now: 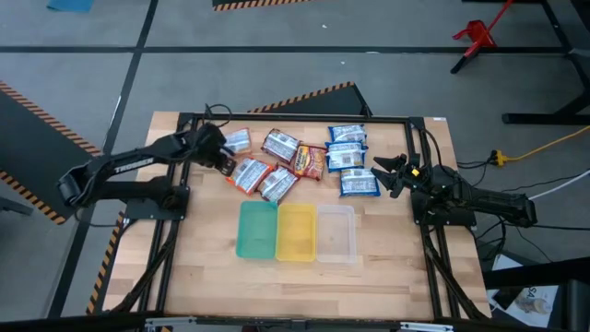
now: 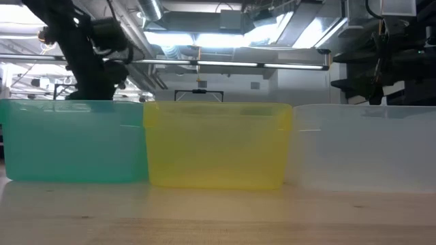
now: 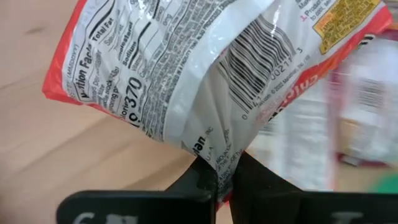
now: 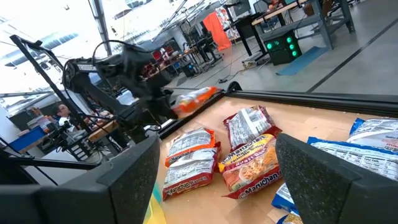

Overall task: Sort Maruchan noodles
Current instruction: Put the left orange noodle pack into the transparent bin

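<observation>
Low view: three plastic trays, green (image 2: 75, 139), yellow (image 2: 214, 143) and clear (image 2: 364, 146), hide the packets behind. Left gripper (image 3: 217, 180), jaws closed, pinches an orange-and-white plastic ramen packet (image 3: 205, 68) above the wooden table (image 1: 387, 277). Right gripper (image 1: 389, 175), jaws wide and empty, sits beside three blue-and-white packets (image 1: 348, 159). Front table bare.

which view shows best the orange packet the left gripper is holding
The left wrist view: the orange packet fills the picture, pinched at its edge by the left gripper. The high view shows it small at the gripper. The right wrist view shows it as an orange blur. The low view does not show it.
</observation>
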Controlling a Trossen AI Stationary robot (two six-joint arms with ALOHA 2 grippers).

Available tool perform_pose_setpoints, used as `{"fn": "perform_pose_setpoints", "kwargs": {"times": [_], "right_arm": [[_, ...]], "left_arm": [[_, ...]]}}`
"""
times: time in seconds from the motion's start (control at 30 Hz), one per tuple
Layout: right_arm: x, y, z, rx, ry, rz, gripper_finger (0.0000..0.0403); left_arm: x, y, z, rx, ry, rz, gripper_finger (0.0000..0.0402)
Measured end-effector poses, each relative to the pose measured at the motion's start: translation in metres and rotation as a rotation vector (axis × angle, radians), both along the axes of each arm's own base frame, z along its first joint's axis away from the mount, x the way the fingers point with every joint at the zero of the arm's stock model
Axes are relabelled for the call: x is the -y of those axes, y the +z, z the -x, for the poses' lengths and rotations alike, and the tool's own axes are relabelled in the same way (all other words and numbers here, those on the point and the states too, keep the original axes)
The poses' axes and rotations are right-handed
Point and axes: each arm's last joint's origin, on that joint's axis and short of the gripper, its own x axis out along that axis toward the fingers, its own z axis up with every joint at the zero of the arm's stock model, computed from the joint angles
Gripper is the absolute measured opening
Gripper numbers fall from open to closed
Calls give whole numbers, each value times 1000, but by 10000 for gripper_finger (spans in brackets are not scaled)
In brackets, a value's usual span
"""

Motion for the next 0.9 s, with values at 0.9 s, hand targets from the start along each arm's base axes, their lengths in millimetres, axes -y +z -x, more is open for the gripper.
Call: {"fn": "perform_pose_setpoints", "kwargs": {"times": [0.9], "right_arm": [[0,0,0,-2,0,2,305]], "left_arm": [[90,87,-64,347,-763,-426,5]]}}
